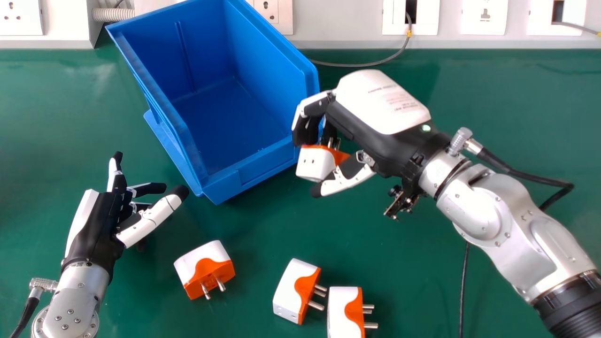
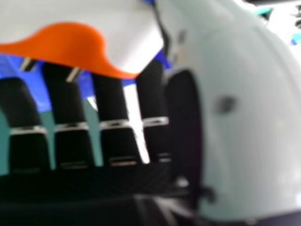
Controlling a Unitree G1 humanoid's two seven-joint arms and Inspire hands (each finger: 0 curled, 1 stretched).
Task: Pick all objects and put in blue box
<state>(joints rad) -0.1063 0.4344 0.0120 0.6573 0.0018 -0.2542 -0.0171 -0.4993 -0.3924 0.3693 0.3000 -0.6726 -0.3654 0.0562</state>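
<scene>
Plug (image 1: 312, 163), white and orange, sits right of centre in the head view, held between the curled fingers and thumb of the right hand (image 1: 375, 101). It lies at the lower right edge of the blue box (image 1: 256, 164), which stands at upper centre on the green table (image 1: 404, 263). Left hand (image 1: 101, 223), lower left: fingers released, thumb spread apart. A left plug (image 1: 199, 263) rests lower left of centre, pins toward the bottom edge. A middle plug (image 1: 292, 286) and a right plug (image 1: 341, 312) lie near each other at bottom centre, pins toward the right.

Right hand view: the held plug's pins face the bent fingers; the thumb is beside it, with blue of the box behind.
</scene>
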